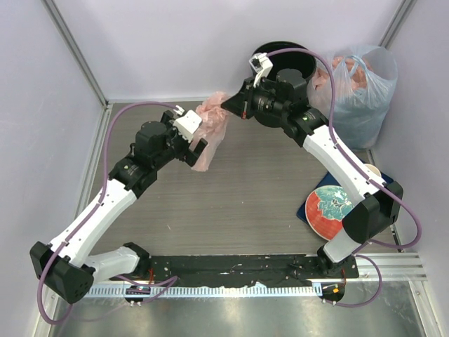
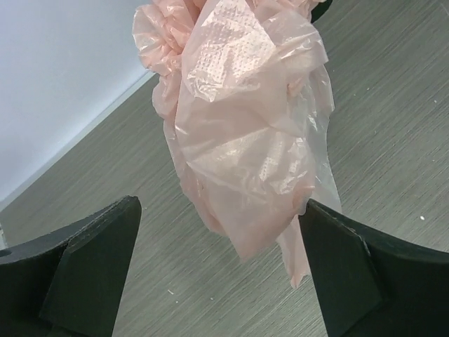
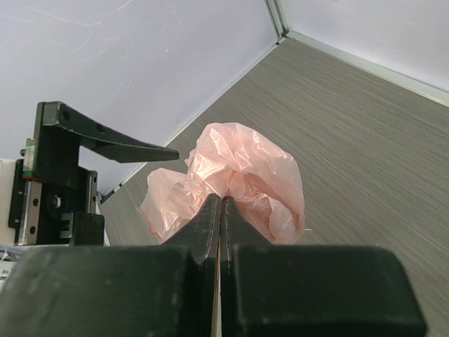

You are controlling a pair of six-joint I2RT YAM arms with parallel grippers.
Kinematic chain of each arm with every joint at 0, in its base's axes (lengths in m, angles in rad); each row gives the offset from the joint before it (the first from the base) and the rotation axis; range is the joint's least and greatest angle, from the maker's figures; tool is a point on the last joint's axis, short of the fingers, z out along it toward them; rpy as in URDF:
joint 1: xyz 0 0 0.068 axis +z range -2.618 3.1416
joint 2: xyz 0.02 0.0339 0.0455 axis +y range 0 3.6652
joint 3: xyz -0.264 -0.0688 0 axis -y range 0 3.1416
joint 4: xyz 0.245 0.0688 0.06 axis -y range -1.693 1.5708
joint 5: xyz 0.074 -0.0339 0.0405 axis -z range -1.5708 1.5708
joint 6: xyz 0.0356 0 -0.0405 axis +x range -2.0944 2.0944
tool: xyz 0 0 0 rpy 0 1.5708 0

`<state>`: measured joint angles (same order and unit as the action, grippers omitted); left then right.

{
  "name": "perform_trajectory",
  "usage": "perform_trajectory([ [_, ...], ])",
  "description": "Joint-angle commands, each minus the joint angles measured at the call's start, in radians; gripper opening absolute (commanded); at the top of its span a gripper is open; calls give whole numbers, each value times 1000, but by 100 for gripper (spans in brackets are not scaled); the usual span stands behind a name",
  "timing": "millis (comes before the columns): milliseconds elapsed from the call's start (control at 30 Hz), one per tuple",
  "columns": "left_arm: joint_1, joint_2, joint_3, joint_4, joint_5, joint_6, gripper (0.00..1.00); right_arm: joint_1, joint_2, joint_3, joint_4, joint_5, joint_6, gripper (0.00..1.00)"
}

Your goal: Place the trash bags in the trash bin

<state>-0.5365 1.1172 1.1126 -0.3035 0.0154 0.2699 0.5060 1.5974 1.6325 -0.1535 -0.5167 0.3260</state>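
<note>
The pale pink trash bag hangs crumpled over the table's back middle. My right gripper is shut on its top; the right wrist view shows the fingertips pinching the bag. My left gripper is open just left of the bag. In the left wrist view the bag hangs between the spread fingers, its right edge at the right finger. The black trash bin stands at the back, partly hidden behind my right wrist.
A bulging clear-bluish bag with pink contents stands right of the bin. A red plate with a blue and white pattern lies at the right, near my right arm's base. White walls enclose the table on the left, back and right.
</note>
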Motion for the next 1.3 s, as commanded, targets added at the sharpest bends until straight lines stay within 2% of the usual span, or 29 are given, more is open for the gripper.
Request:
perform_trajectory([
  [0, -2, 18, 36, 56, -20, -5, 98, 3, -11, 6, 35, -48, 22, 1],
  [67, -2, 27, 44, 50, 44, -8, 90, 3, -10, 3, 34, -69, 24, 1],
  [100, -2, 30, 46, 49, 55, -17, 76, 3, -8, 4, 35, -81, 24, 1],
  [167, -2, 38, 56, 35, 93, -49, 64, 3, 1, 7, 34, -98, 31, 1],
  [200, 0, 35, 59, 30, 110, -63, 49, 2, 6, 13, 29, -103, 30, 1],
  [267, 4, 29, 61, 32, 155, -89, 28, 3, 29, 23, 16, -100, 16, 1],
  [300, 10, 21, 59, 38, 150, -137, 0, 3, 39, 36, 9, -88, 10, 1],
  [333, 20, 18, 58, 44, 146, -171, 0, 3, 48, 44, -4, -76, -2, 1],
  [367, 68, 20, 65, 44, 170, -214, 0, 0, 68, 56, -21, -60, -16, 12],
  [400, 101, 29, 72, 46, 226, -315, 0, -6, 76, 72, -38, -40, -22, 35],
  [467, 201, 38, 76, 78, 285, -430, 0, -32, 84, 67, -64, -29, -16, 53],
  [500, 228, 50, 76, 87, 332, -521, 0, -40, 81, 52, -69, -23, -15, 69],
  [600, 302, 62, 61, 135, 411, -601, 0, -69, 65, 6, -87, -32, -16, 80],
  [700, 331, 59, 30, 190, 448, -675, 0, -69, 53, -48, -84, -94, 7, 81],
  [867, 360, 55, 10, 265, 494, -779, 0, -34, 35, -195, 92, -166, 114, 83],
  [1000, 363, 58, 9, 287, 520, -827, 0, -1, 39, -233, 239, -190, 180, 85],
  [1267, 365, 46, -11, 299, 529, -848, 0, 60, 70, -240, 370, -229, 280, 86],
])
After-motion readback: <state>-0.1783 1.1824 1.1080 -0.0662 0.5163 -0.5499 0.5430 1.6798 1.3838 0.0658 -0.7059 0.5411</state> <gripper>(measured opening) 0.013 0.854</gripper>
